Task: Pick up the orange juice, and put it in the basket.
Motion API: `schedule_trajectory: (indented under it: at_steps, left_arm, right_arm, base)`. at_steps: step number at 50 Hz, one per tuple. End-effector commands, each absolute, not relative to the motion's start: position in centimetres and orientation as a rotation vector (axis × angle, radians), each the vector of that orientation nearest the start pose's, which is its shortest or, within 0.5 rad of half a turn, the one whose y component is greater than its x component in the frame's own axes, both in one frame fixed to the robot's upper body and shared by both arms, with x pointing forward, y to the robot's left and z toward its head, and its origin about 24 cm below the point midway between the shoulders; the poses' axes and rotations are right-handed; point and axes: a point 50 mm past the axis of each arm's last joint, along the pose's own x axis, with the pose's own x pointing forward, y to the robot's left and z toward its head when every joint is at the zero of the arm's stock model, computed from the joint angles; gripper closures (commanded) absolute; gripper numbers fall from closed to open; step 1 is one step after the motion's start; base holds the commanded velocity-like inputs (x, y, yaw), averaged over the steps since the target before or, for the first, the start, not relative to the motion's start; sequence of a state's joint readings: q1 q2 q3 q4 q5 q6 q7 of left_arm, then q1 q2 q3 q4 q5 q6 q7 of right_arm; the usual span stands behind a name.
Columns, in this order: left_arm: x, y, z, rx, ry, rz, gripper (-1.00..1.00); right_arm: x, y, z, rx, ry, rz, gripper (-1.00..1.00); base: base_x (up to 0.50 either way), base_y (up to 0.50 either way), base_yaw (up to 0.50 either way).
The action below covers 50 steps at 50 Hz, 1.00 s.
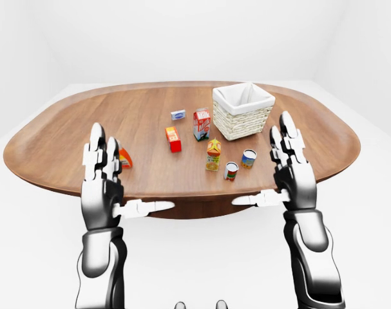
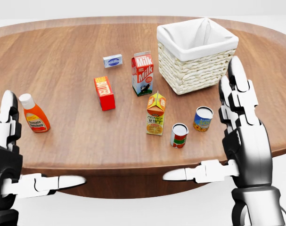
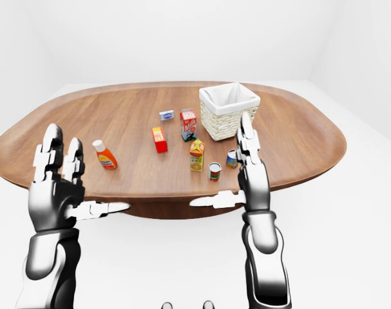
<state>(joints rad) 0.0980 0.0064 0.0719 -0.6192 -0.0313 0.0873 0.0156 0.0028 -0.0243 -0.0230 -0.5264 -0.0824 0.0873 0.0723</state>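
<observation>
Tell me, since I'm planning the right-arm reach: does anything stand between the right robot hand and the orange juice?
Yes. In the head view two cans, the red-labelled can and the blue-labelled can, stand between the open right robot hand and the orange juice.

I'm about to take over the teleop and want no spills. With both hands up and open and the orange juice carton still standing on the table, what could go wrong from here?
1. The red-labelled tin can and blue-labelled tin can stand close beside the orange juice carton, between it and the open right hand; a reach from that side may topple them.
2. The tall red-and-white milk carton stands just beyond; overshooting could knock it.
3. The white-lined wicker basket has high walls; a low carry might clip its rim.
</observation>
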Motion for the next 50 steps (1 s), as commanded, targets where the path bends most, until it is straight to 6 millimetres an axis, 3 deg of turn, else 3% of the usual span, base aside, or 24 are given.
schedule_trajectory:
  at_steps: [1,11,23,35,50]
  left_arm:
    - [19.4,17.8,16.5,0.034,-0.498,0.141,-1.0]
    - [19.4,18.5,16.7,0.008,-0.512,0.171,-1.0]
    - [19.8,18.8,16.5,-0.005,-0.501,0.181,-1.0]
    - [20.0,18.9,16.2,-0.004,-0.49,0.187,-1.0]
    - [19.8,18.7,16.4,0.0,-0.497,0.187,-1.0]
  right_arm:
    - [21.1,-14.8,19.2,-0.147,-0.628,0.056,-1.0]
    - [20.3,-14.7,20.8,-0.2,-0.713,0.047,-1.0]
    - [17.8,-15.8,25.0,-0.249,-0.953,0.003,-1.0]
    - [18.7,-16.4,24.2,-0.246,-0.895,-0.022,-1.0]
    - [18.9,-17.0,24.0,-0.197,-0.881,-0.03,-1.0]
  base:
    - [0.0,0.0,0.0]
    - [0.0,0.0,0.0]
    - [0.0,0.0,0.0]
    - [0.02,0.0,0.0]
    - [0.43,0.0,0.0]
